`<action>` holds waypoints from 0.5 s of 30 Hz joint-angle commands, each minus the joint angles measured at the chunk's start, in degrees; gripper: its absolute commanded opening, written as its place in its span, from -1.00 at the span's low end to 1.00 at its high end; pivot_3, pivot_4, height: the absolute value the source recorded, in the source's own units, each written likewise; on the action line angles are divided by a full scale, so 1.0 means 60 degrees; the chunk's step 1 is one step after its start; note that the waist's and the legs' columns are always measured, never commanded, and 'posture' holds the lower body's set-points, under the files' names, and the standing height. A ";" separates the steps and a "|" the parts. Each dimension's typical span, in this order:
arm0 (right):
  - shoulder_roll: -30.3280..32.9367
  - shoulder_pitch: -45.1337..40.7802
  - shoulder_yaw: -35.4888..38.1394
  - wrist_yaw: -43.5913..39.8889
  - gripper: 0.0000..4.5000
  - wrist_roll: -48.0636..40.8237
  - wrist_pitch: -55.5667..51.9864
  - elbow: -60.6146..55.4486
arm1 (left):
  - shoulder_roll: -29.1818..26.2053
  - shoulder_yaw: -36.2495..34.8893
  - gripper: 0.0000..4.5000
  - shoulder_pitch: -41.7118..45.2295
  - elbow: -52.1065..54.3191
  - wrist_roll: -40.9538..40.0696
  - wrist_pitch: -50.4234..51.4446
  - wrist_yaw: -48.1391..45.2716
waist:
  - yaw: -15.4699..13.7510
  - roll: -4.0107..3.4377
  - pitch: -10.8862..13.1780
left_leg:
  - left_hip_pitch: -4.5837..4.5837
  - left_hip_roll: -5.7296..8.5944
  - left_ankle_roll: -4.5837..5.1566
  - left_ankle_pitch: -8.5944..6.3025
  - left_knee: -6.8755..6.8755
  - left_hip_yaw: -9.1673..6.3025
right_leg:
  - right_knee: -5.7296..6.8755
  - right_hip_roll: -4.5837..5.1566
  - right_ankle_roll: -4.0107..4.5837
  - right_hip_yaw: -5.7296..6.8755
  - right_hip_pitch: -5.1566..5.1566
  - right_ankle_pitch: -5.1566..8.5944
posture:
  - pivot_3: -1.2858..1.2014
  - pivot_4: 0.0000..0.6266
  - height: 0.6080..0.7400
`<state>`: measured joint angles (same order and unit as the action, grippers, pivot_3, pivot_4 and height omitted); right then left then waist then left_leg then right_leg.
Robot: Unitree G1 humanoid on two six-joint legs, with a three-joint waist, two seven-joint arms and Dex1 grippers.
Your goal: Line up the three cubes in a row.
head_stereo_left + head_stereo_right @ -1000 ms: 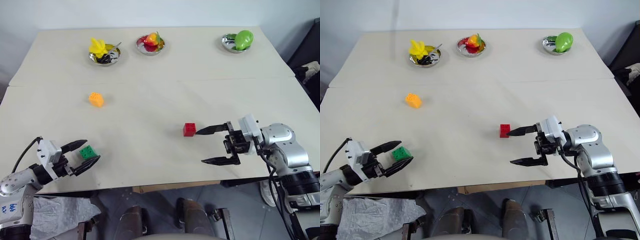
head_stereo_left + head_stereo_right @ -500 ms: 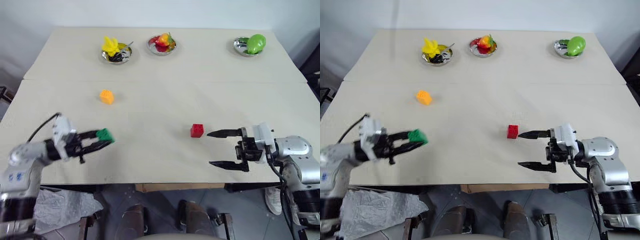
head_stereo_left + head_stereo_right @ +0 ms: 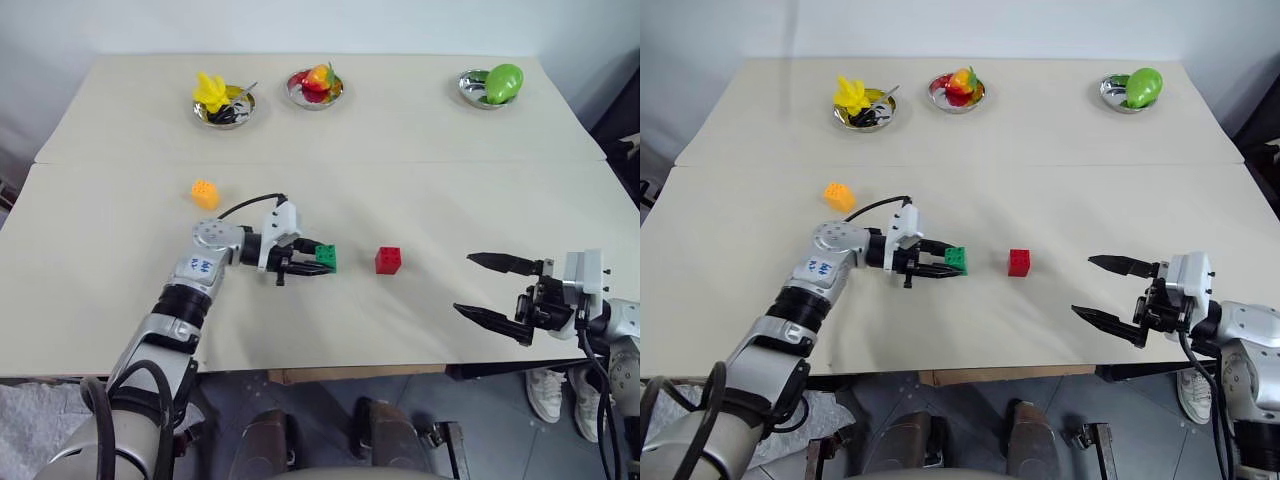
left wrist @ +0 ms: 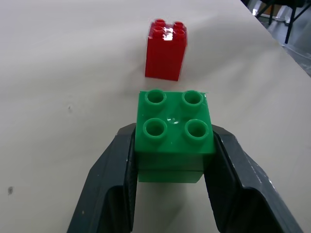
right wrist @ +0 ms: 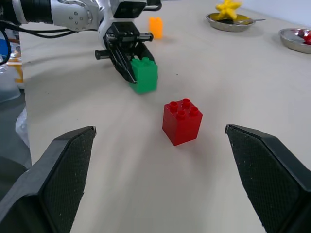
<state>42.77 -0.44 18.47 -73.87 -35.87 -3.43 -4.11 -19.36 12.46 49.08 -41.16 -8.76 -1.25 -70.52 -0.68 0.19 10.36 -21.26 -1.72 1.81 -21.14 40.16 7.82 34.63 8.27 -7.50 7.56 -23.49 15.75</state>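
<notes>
We find the left gripper (image 3: 322, 262) clenched on the green cube (image 3: 327, 257); the red cube (image 3: 388, 260) stands just beyond its jaws. The right gripper (image 3: 480, 287) gapes empty.

The green studded plastic block (image 3: 326, 258) sits just left of the red studded plastic block (image 3: 388, 260) (orange-yellow studded plastic block (image 3: 204, 194) farther left, behind).

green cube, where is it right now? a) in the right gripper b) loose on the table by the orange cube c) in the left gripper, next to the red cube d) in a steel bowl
c: the left gripper is shut on the green cube, beside the red cube.
</notes>
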 commanded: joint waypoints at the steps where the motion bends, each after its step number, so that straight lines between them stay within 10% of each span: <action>1: -0.0114 0.0198 0.0263 0.0236 1.00 -0.0261 -0.0077 -0.0513 | 0.0191 0.0085 -0.33 0.0267 -0.0368 0.0260 -0.0039 -0.0097 | -0.0021 0.0000 0.0000 | 0.0000 0.0000 0.0001 0.0000 0.0002 0.0000 | 0.0000 0.0000 -0.0001 -0.0002 0.0000 -0.0001 | 0.03 -0.52 1.00; 6: -0.0225 0.0297 0.0057 0.0262 1.00 -0.0126 -0.0008 -0.0574 | 0.0340 0.0085 -0.33 0.0339 -0.0622 0.0477 -0.0209 -0.0244 | -0.0041 0.0000 0.0000 | 0.0001 -0.0001 0.0001 0.0000 0.0005 -0.0001 | 0.0001 0.0001 -0.0002 -0.0005 0.0000 -0.0002 | 0.03 -0.52 1.00; 15: -0.0532 -0.0084 -0.0520 0.0145 1.00 0.0006 0.0048 -0.0419 | 0.0088 -0.0840 0.87 -0.0004 0.0486 -0.0290 -0.0673 -0.0547 | -0.0100 0.0001 0.0001 | -0.0005 -0.0001 0.0003 0.0001 0.0013 -0.0007 | 0.0003 0.0003 -0.0004 -0.0002 0.0000 -0.0003 | 0.03 -0.52 1.00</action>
<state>39.85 -0.24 15.43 -72.73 -35.23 -3.72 -5.37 -17.20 9.32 50.20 -42.88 -7.71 -5.72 -71.75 -1.28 0.19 10.37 -21.29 -1.74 1.83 -21.13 40.24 7.78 34.66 8.28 -7.53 7.55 -23.50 15.74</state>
